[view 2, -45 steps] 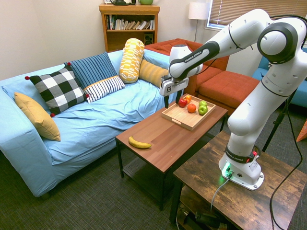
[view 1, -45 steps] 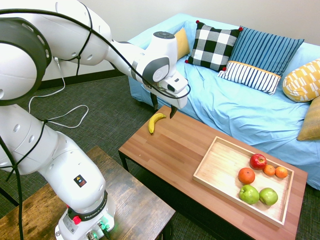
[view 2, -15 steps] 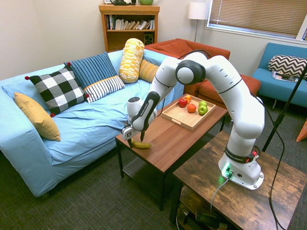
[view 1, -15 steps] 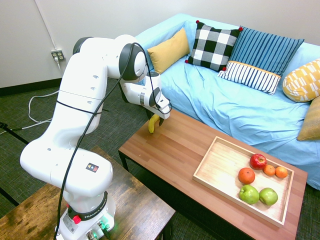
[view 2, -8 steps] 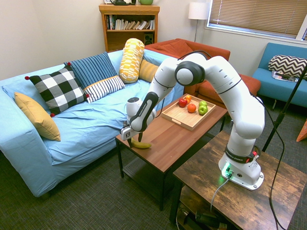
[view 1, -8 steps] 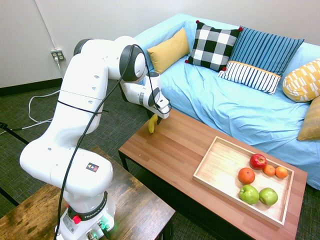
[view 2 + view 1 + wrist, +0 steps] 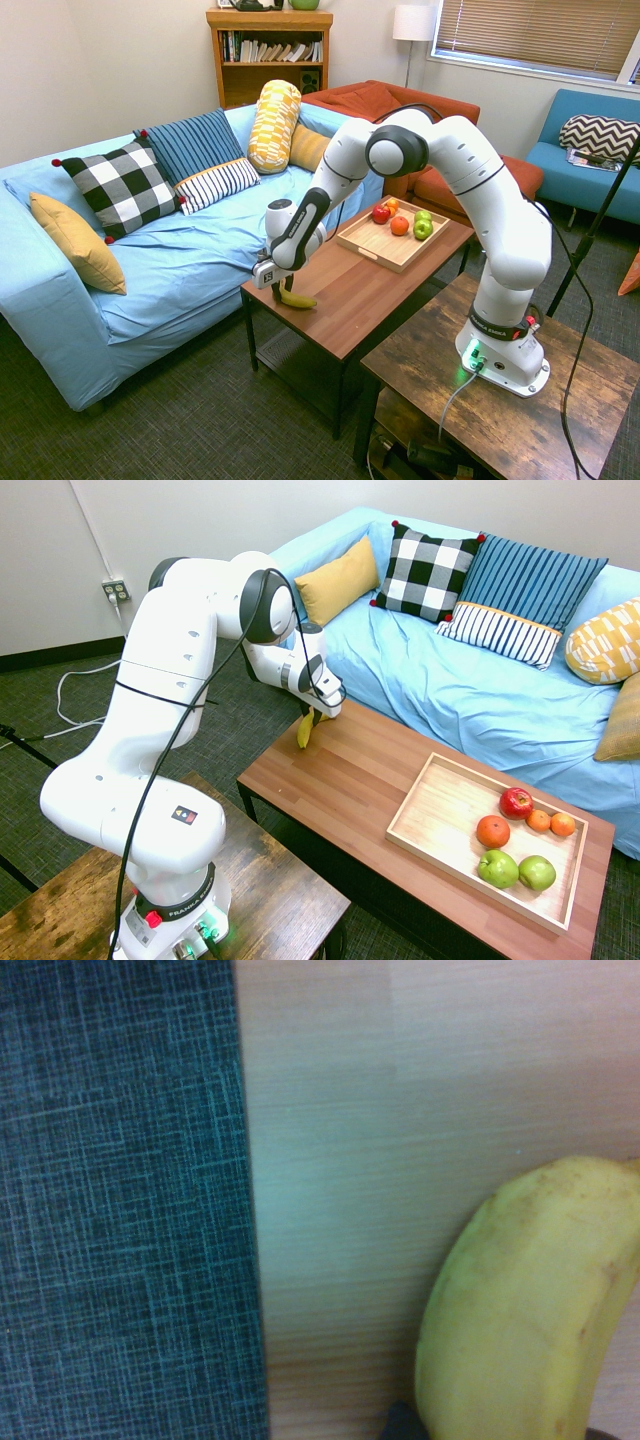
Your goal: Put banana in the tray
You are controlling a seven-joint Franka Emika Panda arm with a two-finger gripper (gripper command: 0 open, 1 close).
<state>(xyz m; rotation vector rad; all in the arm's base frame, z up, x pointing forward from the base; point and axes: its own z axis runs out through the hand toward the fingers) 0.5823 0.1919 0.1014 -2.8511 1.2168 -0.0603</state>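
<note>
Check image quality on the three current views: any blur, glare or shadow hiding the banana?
Wrist view: soft focus, washed-out colour, banana fills one corner, table grain smeared. First exterior view: sharp, even light, gripper covers the banana's upper end. Second exterior view: sharp, wide-angle bend at edges, no glare.

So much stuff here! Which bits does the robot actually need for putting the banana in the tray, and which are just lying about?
Needed:
- banana
- tray
- pincer, over the banana

Lying about:
- red apple
- green apples
- oranges
- sofa cushions
</note>
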